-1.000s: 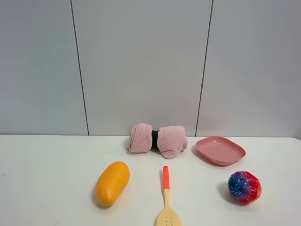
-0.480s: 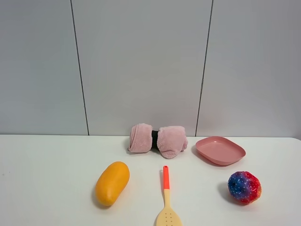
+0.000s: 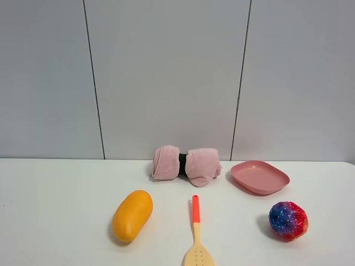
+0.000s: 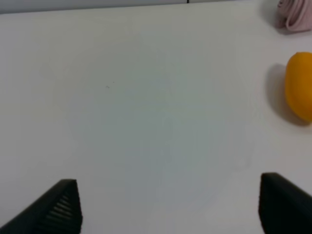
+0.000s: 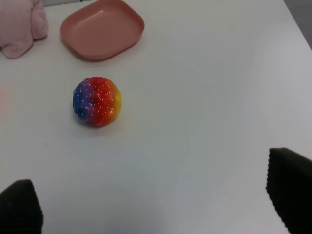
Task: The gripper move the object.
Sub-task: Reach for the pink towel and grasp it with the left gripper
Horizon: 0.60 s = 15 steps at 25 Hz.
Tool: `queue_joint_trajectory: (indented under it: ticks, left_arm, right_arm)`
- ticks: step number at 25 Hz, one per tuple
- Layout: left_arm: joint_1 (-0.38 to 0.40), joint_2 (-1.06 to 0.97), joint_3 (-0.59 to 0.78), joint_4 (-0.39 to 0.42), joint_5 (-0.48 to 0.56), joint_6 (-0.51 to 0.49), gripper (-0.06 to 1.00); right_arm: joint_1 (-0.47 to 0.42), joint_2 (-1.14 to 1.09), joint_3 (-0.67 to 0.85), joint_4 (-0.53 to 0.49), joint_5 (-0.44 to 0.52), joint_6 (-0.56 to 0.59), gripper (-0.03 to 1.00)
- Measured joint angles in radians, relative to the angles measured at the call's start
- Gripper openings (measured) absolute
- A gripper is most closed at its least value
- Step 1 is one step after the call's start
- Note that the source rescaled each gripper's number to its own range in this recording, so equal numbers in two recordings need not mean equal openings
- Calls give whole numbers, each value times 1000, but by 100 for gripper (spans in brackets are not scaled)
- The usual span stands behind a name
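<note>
The rolled dusty-pink fluffy towel point(image 3: 186, 164) with a dark band round its middle lies at the back of the white table, by the wall. One end shows in the left wrist view point(image 4: 294, 14) and one in the right wrist view point(image 5: 20, 25). Neither arm shows in the exterior high view. My left gripper point(image 4: 168, 204) is open and empty over bare table, its dark fingertips point(image 4: 53, 209) far apart. My right gripper point(image 5: 156, 207) is open and empty, short of the coloured ball.
An orange oval fruit point(image 3: 132, 215) lies front left of the towel. A smooth pink plate point(image 3: 259, 177) lies to the towel's right. A spatula with an orange handle point(image 3: 196, 235) lies in front. A red, blue and yellow ball point(image 3: 288, 220) sits front right.
</note>
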Motion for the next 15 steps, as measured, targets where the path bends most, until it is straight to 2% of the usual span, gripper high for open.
queue_joint_trajectory:
  ticks: [2,4,7,12,15]
  left_arm:
    - [0,15,-18,-26,0,-8,68]
    - [0,70,-70,-87,0,-32,68]
    - [0,203,-192,-150,3,-51,68]
    - [0,475,-413,-165,3,-52,68]
    - [0,668,-518,-166,-12,-17,68]
  right_arm:
    - [0,0,0,0,0,0,100]
    - [0,0,0,0,0,0,100]
    - [0,0,0,0,0,0,100]
    - [0,0,0,0,0,0,100]
    - [0,0,0,0,0,0,100]
